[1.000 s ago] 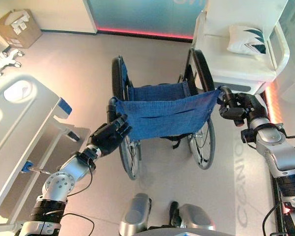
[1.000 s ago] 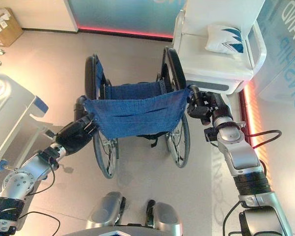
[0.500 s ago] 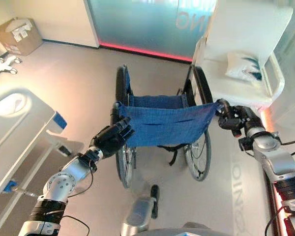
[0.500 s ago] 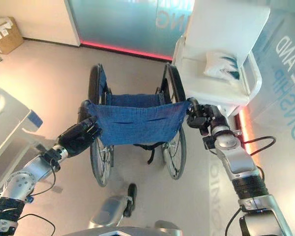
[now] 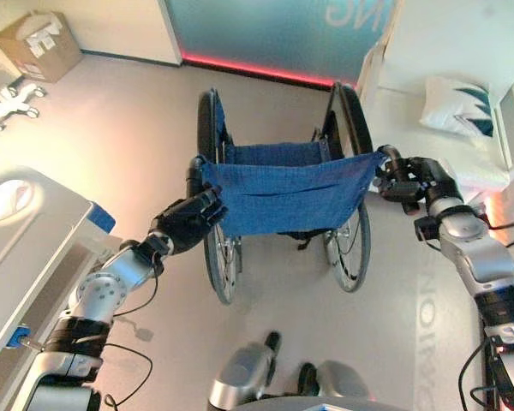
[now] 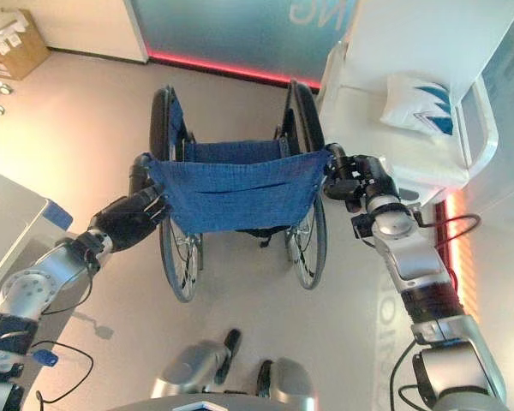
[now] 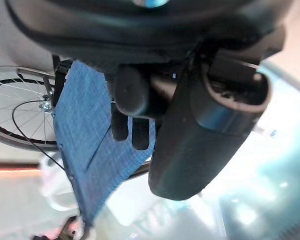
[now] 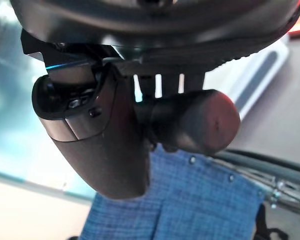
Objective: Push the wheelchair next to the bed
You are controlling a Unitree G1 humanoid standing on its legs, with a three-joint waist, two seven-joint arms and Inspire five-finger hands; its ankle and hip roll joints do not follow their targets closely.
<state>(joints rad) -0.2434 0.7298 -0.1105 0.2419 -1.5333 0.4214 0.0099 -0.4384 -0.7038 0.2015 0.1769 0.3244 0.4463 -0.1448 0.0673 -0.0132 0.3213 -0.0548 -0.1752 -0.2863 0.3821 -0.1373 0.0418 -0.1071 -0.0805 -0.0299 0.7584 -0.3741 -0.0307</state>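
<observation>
Two hands are closed on the push handles of the wheelchair, which stands on the floor in front of the robot, its back turned toward the robot. The left hand is wrapped around the left push handle; in the left wrist view its fingers are seen curled over the dark grip beside the blue fabric backrest. The right hand is held tight around the right push handle, with the thumb folded beside the grip, as shown in the right wrist view. The blue backrest is stretched between the two handles, and the blue seat is seen just beyond it, between the two large black wheels. Spoked wheel rims are visible below the backrest on both sides.

A bed with a light grey frame is found along the left edge of the floor, near the left arm and apart from the wheelchair. A white armchair is placed just beside the wheelchair's right wheel, and a white cushion with a dark leaf pattern is laid on its seat. A cardboard box is set at the far left corner of the floor, against the wall. A teal glass panel with a red glowing strip at its foot is seen beyond the wheelchair.
</observation>
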